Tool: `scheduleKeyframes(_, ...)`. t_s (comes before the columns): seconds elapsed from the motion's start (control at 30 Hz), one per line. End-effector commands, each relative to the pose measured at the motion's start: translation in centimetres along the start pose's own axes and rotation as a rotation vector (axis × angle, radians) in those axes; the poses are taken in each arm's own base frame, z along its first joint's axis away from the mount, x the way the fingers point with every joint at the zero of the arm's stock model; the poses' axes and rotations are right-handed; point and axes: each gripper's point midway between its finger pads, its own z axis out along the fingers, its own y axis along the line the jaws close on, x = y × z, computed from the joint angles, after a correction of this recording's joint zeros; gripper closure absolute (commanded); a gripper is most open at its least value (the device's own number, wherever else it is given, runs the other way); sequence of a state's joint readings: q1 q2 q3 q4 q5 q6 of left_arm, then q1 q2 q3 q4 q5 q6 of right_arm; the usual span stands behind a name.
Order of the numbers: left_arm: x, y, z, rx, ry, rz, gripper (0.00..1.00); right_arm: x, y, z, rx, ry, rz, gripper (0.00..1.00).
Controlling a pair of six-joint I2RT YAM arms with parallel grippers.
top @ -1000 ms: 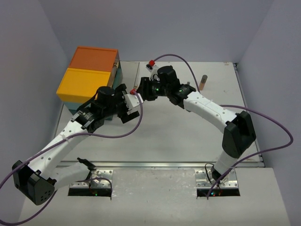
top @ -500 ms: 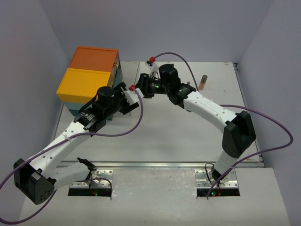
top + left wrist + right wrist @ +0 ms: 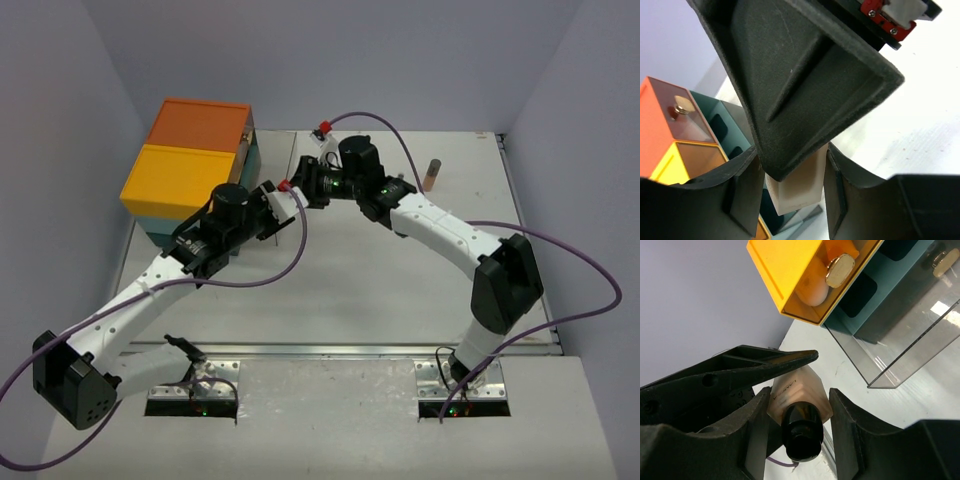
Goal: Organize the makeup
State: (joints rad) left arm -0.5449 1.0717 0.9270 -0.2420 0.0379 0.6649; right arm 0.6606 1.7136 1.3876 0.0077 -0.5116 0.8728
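Note:
A tan square bottle with a dark cap hangs in the air between both grippers, just right of the drawer box. My left gripper is shut on its lower end. My right gripper has a finger close on each side of the bottle's body, near the cap; whether they still press on it does not show. In the top view the left gripper and the right gripper meet tip to tip and hide the bottle. A second tan bottle stands at the back right.
The box has an orange drawer and teal compartments with dark rounded openings. Its yellow drawer is shut with a peach round thing inside. A clear drawer juts out below. Purple cables loop over the table.

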Motion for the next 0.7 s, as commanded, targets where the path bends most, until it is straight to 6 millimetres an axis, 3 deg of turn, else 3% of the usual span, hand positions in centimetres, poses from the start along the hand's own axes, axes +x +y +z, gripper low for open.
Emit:
scheduleKeyframes(0.0, -2.2, 1.6, 0.1, -0.046, -0.012, -0.102, 1.00, -2.9, -0.1, -1.5, -0.047, -0.046, -0.034, 0.49)
scheduleKeyframes(0.03, -1.7, 2.0, 0.5, -0.069, 0.021, -0.117, 1.00, -3.4, -1.2, -2.1, -0.036, -0.053, -0.006, 0.36)
scheduleKeyframes(0.13, -1.7, 3.4, 0.9, -0.123, 0.079, -0.170, 1.00, -4.5, -3.3, -3.6, -0.025, -0.077, 0.046, 0.24)
scheduleKeyframes(0.27, -1.3, 3.7, 2.0, -0.129, 0.116, -0.229, 1.00, -5.7, -5.9, -6.0, 0.039, -0.134, 0.045, 0.10)
scheduleKeyframes(0.43, 0.4, 5.8, 3.7, -0.180, 0.179, -0.344, 1.00, -6.4, -9.4, -9.7, 0.167, -0.221, 0.043, 0.09)
scheduleKeyframes(0.5, 2.1, 8.2, 4.7, -0.234, 0.228, -0.426, 1.00, -6.3, -11.0, -11.3, 0.266, -0.262, 0.019, 0.09)
scheduleKeyframes(0.67, 4.4, 11.1, 7.3, -0.328, 0.304, -0.517, 1.00, -5.2, -12.2, -13.2, 0.372, -0.261, -0.045, 0.09)
